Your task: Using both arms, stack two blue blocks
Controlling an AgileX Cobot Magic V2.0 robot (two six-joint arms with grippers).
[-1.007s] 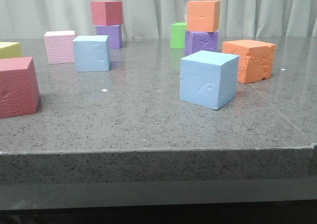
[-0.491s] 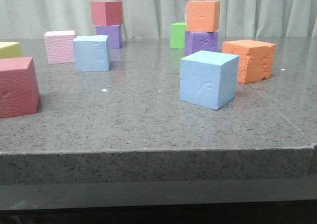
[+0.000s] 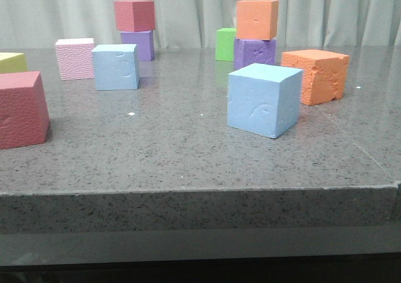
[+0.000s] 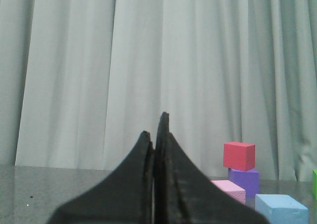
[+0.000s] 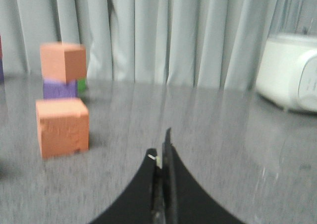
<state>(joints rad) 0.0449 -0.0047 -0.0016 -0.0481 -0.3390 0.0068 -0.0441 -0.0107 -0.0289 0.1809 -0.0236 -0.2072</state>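
Two sky-blue blocks stand apart on the grey table. The nearer, larger-looking one (image 3: 264, 99) sits right of centre. The farther one (image 3: 116, 66) sits at the back left beside a pink cube; its top also shows in the left wrist view (image 4: 287, 209). Neither arm shows in the front view. My left gripper (image 4: 155, 135) is shut and empty, held well away from the blocks. My right gripper (image 5: 161, 147) is shut and empty over bare table, right of the orange cubes.
A red cube on a purple cube (image 3: 135, 29) stands back left, with a pink cube (image 3: 75, 59), a yellow one (image 3: 12, 62) and a dark red cube (image 3: 22, 109) at the left edge. An orange cube on purple (image 3: 256, 36), a green cube (image 3: 225, 44), a dented orange cube (image 3: 317, 75). White appliance (image 5: 292, 73) far right.
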